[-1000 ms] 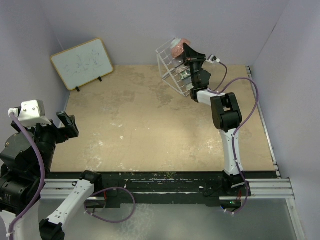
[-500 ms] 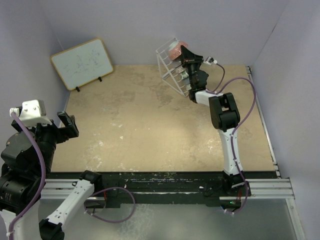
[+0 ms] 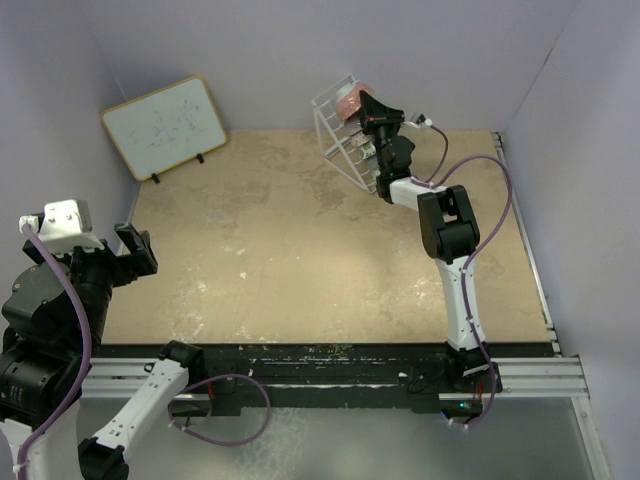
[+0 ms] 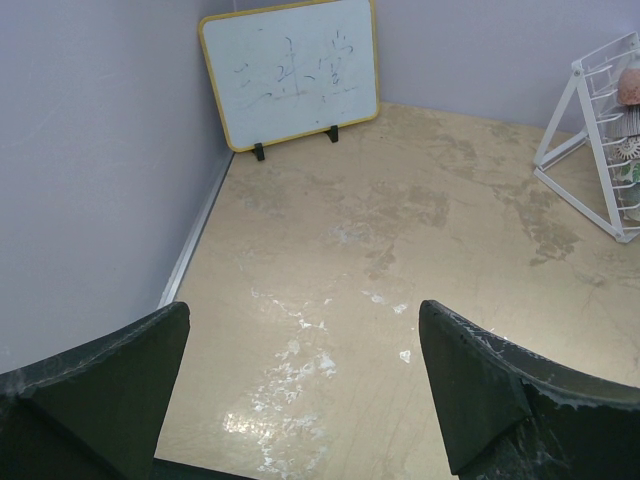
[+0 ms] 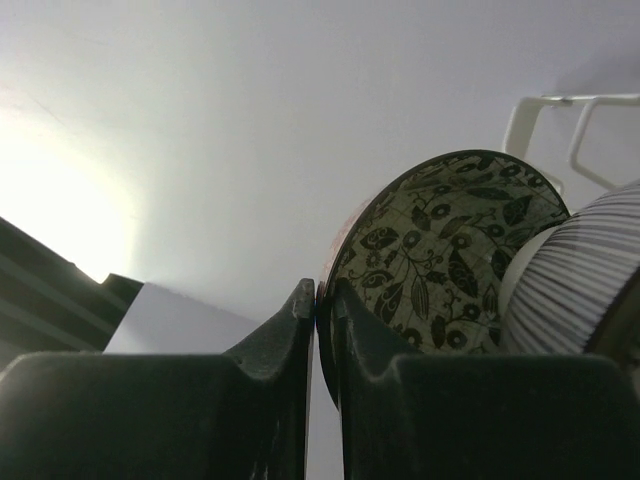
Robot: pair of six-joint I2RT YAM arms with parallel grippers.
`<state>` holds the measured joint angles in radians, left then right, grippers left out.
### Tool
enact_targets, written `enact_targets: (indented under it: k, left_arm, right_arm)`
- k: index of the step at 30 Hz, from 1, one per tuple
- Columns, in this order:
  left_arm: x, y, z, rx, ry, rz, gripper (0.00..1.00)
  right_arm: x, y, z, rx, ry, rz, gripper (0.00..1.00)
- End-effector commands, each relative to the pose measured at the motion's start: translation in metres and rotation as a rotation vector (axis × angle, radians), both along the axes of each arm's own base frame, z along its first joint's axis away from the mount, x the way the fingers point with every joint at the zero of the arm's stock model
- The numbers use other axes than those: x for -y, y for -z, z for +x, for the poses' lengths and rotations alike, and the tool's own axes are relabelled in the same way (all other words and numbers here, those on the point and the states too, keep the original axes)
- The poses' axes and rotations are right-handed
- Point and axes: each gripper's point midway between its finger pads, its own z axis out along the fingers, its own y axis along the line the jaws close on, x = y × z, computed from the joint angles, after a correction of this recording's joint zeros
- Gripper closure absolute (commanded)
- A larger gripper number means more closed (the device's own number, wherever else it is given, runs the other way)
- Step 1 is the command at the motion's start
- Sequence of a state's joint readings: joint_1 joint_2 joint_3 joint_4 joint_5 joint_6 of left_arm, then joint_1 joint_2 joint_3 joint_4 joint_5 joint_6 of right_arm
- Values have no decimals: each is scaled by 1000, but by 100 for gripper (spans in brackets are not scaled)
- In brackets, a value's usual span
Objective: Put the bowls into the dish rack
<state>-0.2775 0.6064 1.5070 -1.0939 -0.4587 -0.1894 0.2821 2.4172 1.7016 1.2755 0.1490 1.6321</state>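
Observation:
My right gripper [image 3: 362, 108] is shut on the rim of the green leafy bowl [image 5: 450, 250], one finger inside and one outside. It holds the bowl on edge at the top of the white wire dish rack [image 3: 340, 145]; the bowl's pinkish outside [image 3: 348, 100] shows from above. In the right wrist view a bowl with a striped white outside [image 5: 575, 270] stands right beside it, with a rack wire [image 5: 545, 105] behind. The left wrist view shows the rack [image 4: 590, 150] with bowls [image 4: 630, 120] stacked on edge in it. My left gripper [image 4: 300, 390] is open and empty at the near left, seen from above [image 3: 135, 252].
A wood-framed whiteboard [image 3: 165, 125] leans at the far left corner, also in the left wrist view [image 4: 295, 70]. Purple walls close the table on three sides. The tan tabletop [image 3: 300, 250] bears white scuff marks.
My right gripper has shifted slightly left with the bowl, closer over the rack's top. The left arm has not moved.

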Motion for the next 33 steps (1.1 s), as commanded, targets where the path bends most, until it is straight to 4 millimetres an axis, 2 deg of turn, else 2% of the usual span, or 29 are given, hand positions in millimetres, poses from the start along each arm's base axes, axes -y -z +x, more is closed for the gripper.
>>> enact_targets:
  k: [1,9,19,21,33]
  left_arm:
    - [0,-10,4,25,-2,10,1]
    - [-1,-9,2,26,-4,9,1]
    - [0,-10,2,28,4,2,1]
    - [1,-11,1,31,8,-3,1]
    - [5,-16,-3,41,31,-29,1]
  right_arm:
    - [11,-41,-7,56,42,29,84]
    - [12,-38,-1,9,62,-2,83]
    - [19,-39,-8,-47,88,-23,58]
    - [20,-40,-10,-68,91,-34,56]
    - [19,-7,-7,-260,51,-124,48]
